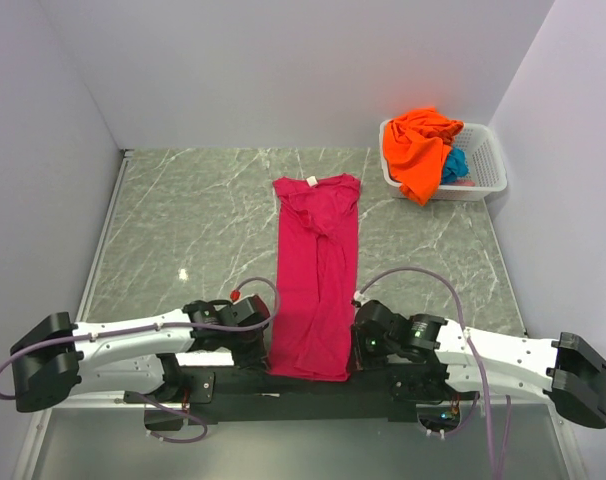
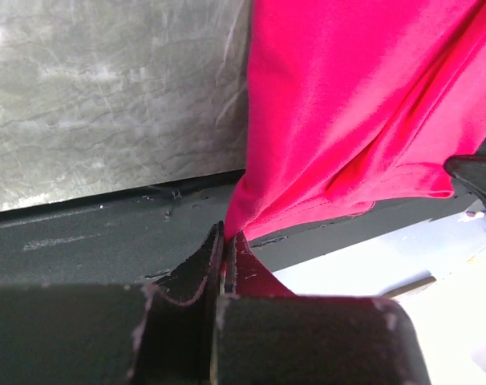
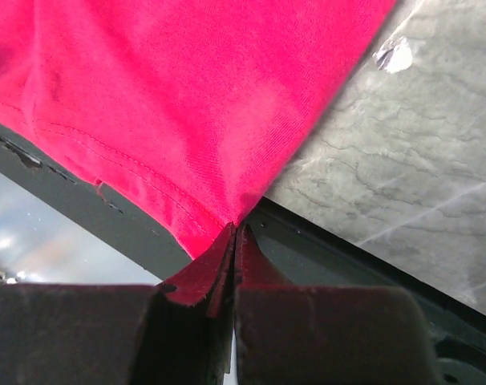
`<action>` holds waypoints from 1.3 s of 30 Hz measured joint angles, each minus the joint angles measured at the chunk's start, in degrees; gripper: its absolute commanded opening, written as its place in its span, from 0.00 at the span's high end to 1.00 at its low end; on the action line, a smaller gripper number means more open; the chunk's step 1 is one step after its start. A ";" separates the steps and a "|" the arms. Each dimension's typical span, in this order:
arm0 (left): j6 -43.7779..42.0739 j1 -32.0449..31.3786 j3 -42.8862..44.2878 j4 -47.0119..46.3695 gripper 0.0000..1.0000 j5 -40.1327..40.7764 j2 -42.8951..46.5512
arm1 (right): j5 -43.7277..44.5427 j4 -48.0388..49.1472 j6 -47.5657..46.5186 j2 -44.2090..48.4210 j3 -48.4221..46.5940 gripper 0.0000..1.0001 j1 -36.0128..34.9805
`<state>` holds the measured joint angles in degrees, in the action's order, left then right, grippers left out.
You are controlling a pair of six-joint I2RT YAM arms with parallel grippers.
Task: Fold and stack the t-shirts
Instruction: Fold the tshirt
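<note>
Magenta t-shirt (image 1: 316,270) lies as narrow strip on desk (image 1: 183,220), hem at near edge | left tool (image 2: 224,241) clamps left hem corner | right tool (image 3: 233,233) clamps right corner | paired grip likely for level fold toward collar

Soft, even light falls from overhead in the top view, leaving faint shadows beneath the arms (image 1: 133,340) and one small glint on the counter (image 1: 183,272). The wrist views keep the marble fairly sharp, but the near, dark fingers (image 2: 191,277) are blurred. The shirt (image 2: 347,104) looks oversaturated. White glare marks the counter in the right wrist view.
</note>
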<state>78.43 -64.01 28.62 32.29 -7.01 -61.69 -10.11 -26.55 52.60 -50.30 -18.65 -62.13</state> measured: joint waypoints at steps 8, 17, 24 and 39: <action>-4.92 1.92 10.19 3.19 0.99 7.21 -4.20 | 9.90 -4.37 -4.13 -5.64 -11.45 1.00 1.18; -13.77 11.34 21.88 0.96 0.99 17.51 -10.69 | 19.02 -2.12 -10.10 -13.90 -20.33 1.00 9.94; -18.56 15.78 29.38 -0.31 0.99 22.21 -19.98 | 21.77 -0.07 -14.95 -19.80 -25.40 1.00 16.96; -24.83 23.82 40.57 -3.10 0.99 22.27 -35.30 | 21.81 4.07 -21.88 -36.00 -38.16 1.00 27.69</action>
<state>53.60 -40.18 69.19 29.19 15.27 -96.99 11.70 -22.48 30.72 -86.30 -56.82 -34.44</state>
